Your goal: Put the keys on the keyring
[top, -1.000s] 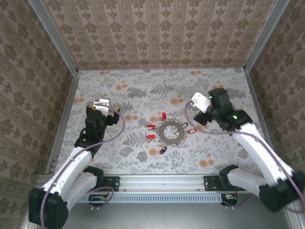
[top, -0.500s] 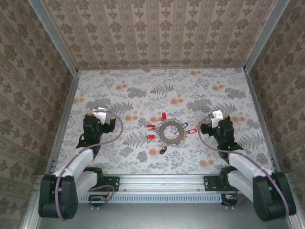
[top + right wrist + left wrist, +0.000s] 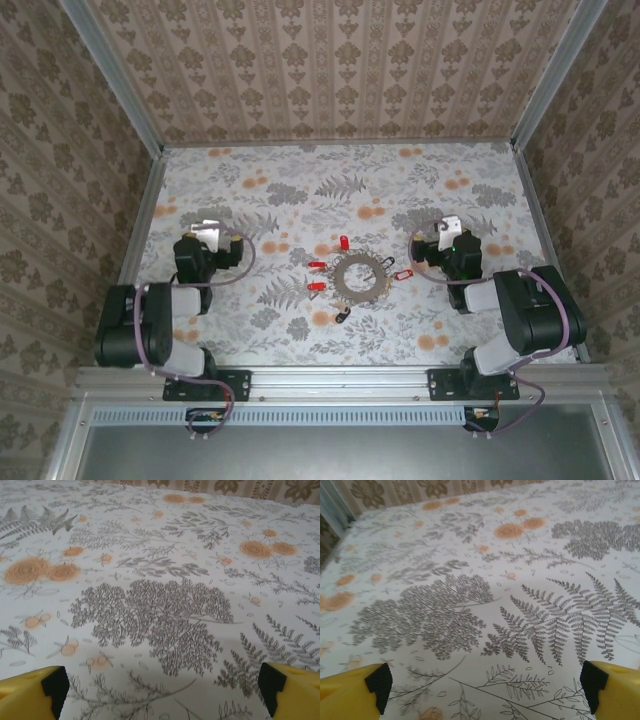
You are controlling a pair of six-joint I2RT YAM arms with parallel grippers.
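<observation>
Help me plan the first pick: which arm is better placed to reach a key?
Right, probably. Both grippers stand open and empty, but the right gripper sits nearer a red key lying right of the keyring; the left gripper has more bare table to cross.

floral table [image 3: 300, 180], patterned walls [image 3: 340, 70], metal rail [image 3: 340, 380]

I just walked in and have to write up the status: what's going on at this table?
Two robot arms are meant to put the keys onto the keyring, but nothing is being handled right now. The left gripper and right gripper sit low over the table, one on each side, jaws open and empty. The keyring lies flat in the middle with the keys, mostly red-headed, spread around its rim. From above I cannot tell whether any key is threaded on.
</observation>
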